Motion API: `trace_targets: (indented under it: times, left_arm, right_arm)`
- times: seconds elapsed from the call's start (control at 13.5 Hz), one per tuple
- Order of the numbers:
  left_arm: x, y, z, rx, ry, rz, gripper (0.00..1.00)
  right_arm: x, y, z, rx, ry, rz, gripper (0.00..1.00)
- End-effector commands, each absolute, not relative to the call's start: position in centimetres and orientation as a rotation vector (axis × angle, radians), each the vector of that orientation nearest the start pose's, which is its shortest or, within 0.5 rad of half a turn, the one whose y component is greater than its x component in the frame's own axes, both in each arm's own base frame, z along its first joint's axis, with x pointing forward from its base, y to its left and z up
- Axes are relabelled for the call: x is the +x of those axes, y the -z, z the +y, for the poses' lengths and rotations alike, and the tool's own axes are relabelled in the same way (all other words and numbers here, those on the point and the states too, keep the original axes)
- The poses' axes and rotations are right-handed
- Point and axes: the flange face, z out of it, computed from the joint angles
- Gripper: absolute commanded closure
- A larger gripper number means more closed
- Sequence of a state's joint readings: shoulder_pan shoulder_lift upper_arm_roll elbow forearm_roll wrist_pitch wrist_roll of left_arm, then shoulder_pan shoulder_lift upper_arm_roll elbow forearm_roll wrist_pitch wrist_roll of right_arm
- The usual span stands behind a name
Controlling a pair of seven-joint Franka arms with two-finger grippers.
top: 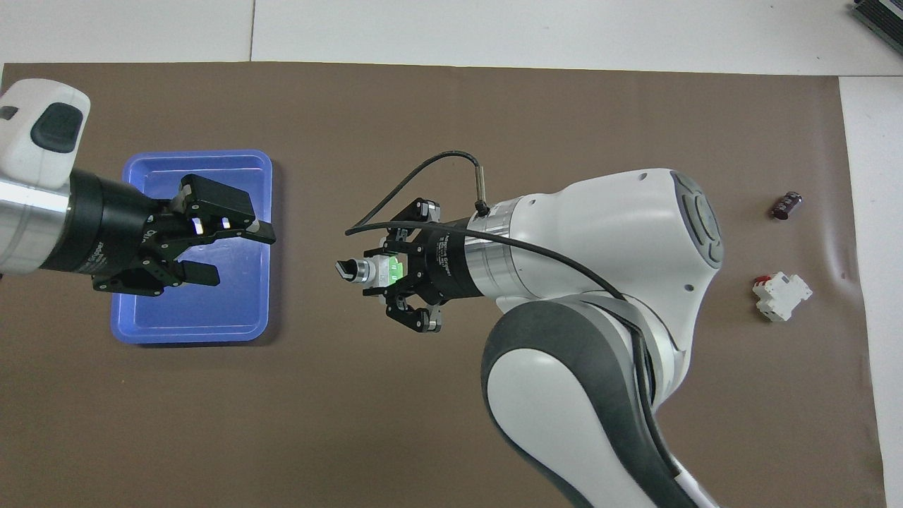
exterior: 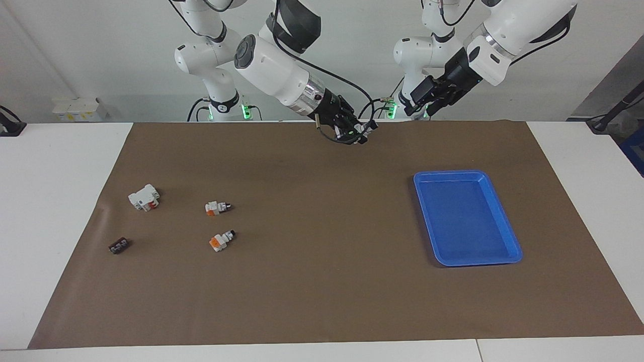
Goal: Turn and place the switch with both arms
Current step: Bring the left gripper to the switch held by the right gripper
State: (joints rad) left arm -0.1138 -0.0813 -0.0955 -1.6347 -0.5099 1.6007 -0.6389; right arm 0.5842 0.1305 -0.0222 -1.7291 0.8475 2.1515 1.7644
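My right gripper [top: 388,271] is shut on the switch [top: 363,270] and holds it up in the air over the middle of the brown mat. The switch's green button shows between the fingers, and its black end points toward the left arm's end of the table. In the facing view the right gripper [exterior: 358,134] hangs above the mat's edge by the robots. My left gripper [top: 243,255] is open and faces the switch, a short gap away from it. It is raised over the blue tray [top: 190,310]. In the facing view the left gripper [exterior: 416,106] is high above the mat.
The blue tray [exterior: 465,216] lies toward the left arm's end. Toward the right arm's end lie two orange-button switches [exterior: 217,207] [exterior: 221,241], a white block with a red part [exterior: 144,197] and a small black part [exterior: 118,246].
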Motion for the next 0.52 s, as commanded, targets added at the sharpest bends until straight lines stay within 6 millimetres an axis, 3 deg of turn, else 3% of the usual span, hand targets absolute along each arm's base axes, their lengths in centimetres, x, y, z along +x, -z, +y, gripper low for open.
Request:
trace_targets:
  times: [0.0,0.15,0.3,0.44]
  left_arm:
    - [50.1,-65.3,-16.9,-3.527,-0.339,-0.97,0.13]
    - [50.9,-65.2,-16.8,-3.563,-0.325,-1.06,0.14]
    - [50.9,-64.0,-17.4,-3.565,-0.351,-1.087,0.21]
    - [50.2,-63.2,-19.3,-3.559,-0.398,-1.068,0.26]
  right_arm:
    - [51.7,-54.3,37.3,-1.744,-0.826,1.767,1.0]
    - [51.7,-54.3,37.3,-1.742,-0.825,1.767,1.0]
    - [51.8,-54.2,37.3,-1.736,-0.824,1.771,1.0]
    - [51.9,-54.3,37.3,-1.717,-0.825,1.788,1.0]
